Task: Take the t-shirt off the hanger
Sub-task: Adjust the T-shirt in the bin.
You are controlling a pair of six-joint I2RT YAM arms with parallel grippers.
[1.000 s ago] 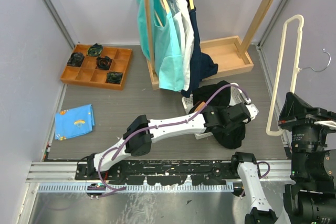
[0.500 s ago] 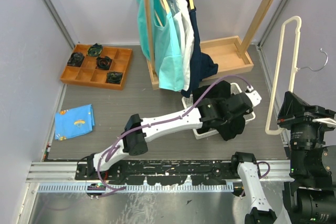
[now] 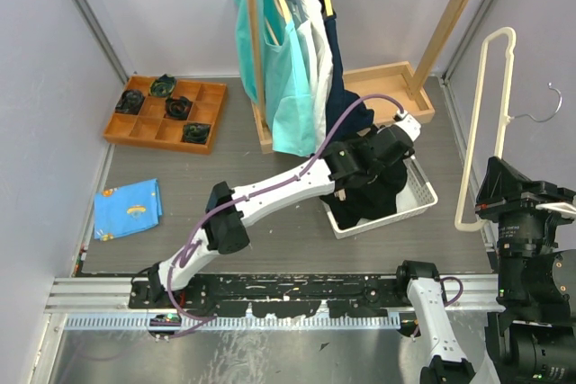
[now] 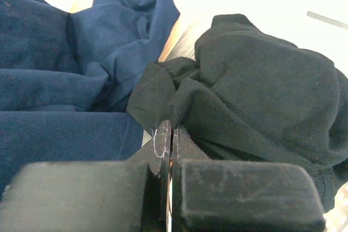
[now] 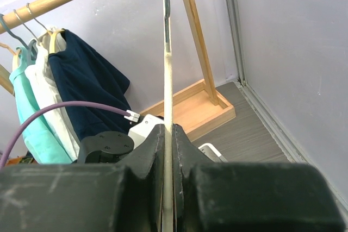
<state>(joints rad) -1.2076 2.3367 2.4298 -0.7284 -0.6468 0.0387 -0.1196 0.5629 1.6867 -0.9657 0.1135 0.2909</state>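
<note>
Black t-shirt (image 3: 371, 200) slumps in the white basket (image 3: 425, 193); the cream hanger (image 3: 486, 123) stands apart at its 3 o'clock. The left gripper (image 4: 171, 134) pinches a shirt fold, with a navy garment (image 4: 65, 80) at 9 o'clock. The right gripper (image 5: 168, 133) clamps the hanger.

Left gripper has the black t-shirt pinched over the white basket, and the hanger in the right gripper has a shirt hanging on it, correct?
Not quite: the hanger in the right gripper is bare, as the top view shows. The rest holds: the left gripper pinches the black t-shirt over the white basket.
</note>
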